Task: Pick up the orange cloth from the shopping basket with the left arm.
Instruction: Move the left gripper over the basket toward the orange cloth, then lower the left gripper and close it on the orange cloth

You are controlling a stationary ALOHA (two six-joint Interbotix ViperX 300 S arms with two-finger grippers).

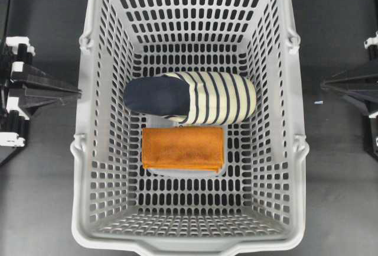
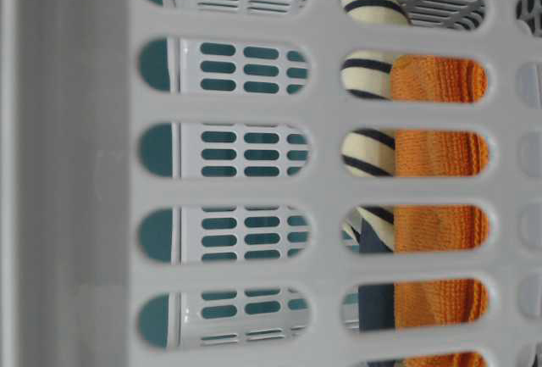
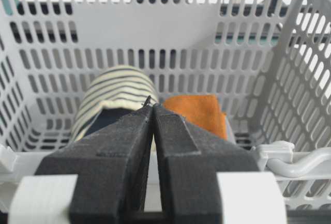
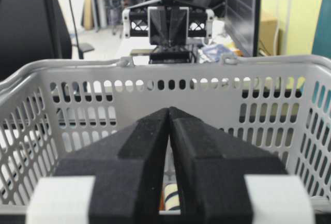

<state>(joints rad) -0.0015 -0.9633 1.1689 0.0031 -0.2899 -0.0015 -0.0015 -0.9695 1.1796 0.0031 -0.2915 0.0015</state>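
The orange cloth (image 1: 183, 148) lies flat on a pale, see-through item in the grey shopping basket (image 1: 81, 149), just in front of a navy-and-cream striped slipper (image 1: 195, 97). The cloth also shows in the left wrist view (image 3: 199, 111) and through the wall slots in the table-level view (image 2: 440, 151). My left gripper (image 1: 78, 93) is shut and empty, outside the basket's left wall, pointing inward; its tips (image 3: 151, 105) meet in the left wrist view. My right gripper (image 1: 323, 84) is shut and empty, outside the right wall, and shows in the right wrist view (image 4: 169, 109).
The basket's tall slotted walls (image 3: 155, 32) and thick rim (image 4: 155, 66) stand between both grippers and the cloth. The slipper (image 3: 116, 92) is close to the cloth's far edge. The left arm (image 4: 168, 25) shows across the basket in the right wrist view. Dark table surrounds the basket.
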